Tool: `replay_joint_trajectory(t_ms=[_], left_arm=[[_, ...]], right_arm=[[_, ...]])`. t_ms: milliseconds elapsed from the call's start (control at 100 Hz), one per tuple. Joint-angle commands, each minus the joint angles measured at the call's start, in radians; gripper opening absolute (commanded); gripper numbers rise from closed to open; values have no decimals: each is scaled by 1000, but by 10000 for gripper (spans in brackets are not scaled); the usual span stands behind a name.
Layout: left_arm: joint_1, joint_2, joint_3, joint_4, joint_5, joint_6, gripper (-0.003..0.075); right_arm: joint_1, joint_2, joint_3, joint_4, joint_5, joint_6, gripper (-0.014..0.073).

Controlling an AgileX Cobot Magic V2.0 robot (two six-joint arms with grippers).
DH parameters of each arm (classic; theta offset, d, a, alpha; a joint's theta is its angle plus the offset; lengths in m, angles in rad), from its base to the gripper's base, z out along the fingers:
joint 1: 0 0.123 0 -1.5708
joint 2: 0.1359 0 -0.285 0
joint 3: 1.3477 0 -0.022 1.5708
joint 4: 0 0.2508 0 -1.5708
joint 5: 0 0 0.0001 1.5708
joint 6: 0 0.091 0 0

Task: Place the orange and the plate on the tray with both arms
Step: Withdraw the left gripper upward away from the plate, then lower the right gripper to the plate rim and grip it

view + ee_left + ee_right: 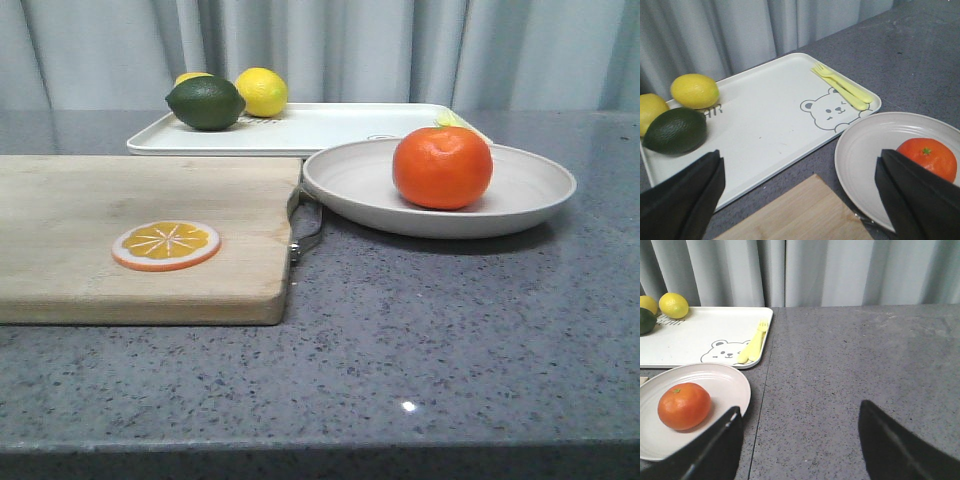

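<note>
The orange (pixel 442 167) sits in the off-white plate (pixel 530 195) on the grey counter, right of centre in the front view. Just behind the plate lies the white tray (pixel 330 125). No gripper shows in the front view. In the left wrist view my left gripper (pixel 800 172) is open above the gap between the tray (pixel 765 125) and a wooden board, with the plate (pixel 865 150) and orange (pixel 930 156) beside one finger. My right gripper (pixel 799 412) is open over bare counter, the plate (pixel 725 382) and orange (pixel 684 405) off to one side.
A wooden cutting board (pixel 140 240) with an orange slice disc (pixel 166 244) lies at the left. On the tray rest a dark green lime (pixel 205 102), lemons (pixel 261 91) and a yellow fork and knife (pixel 842 90). Grey curtains hang behind.
</note>
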Motion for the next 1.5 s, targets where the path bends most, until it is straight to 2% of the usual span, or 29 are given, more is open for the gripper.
replay_joint_trajectory(t_ms=[0, 130, 310, 500, 690, 790, 1080, 1490], left_arm=[[5, -127, 58, -25, -66, -9, 589], [5, -269, 206, -25, -87, -9, 589], [5, -464, 389, -25, -201, -9, 587], [5, -596, 485, -20, -213, -9, 588], [5, -621, 500, -20, -213, -9, 588], [5, -621, 500, -20, -213, -9, 588], [5, -621, 500, -20, -213, -9, 588], [5, -621, 500, -20, -201, -9, 588]], right_arm=[[2, 18, -33, 0, -77, 1, 500], [2, 18, -32, 0, -76, 1, 500], [2, 18, -22, 0, -79, 1, 500], [2, 19, -6, 23, -79, 1, 500], [2, 83, -6, 125, -85, -2, 500], [2, 160, -6, 179, -99, -48, 500], [16, 439, -7, 412, -306, -211, 500], [143, 796, -93, 444, -429, -237, 498]])
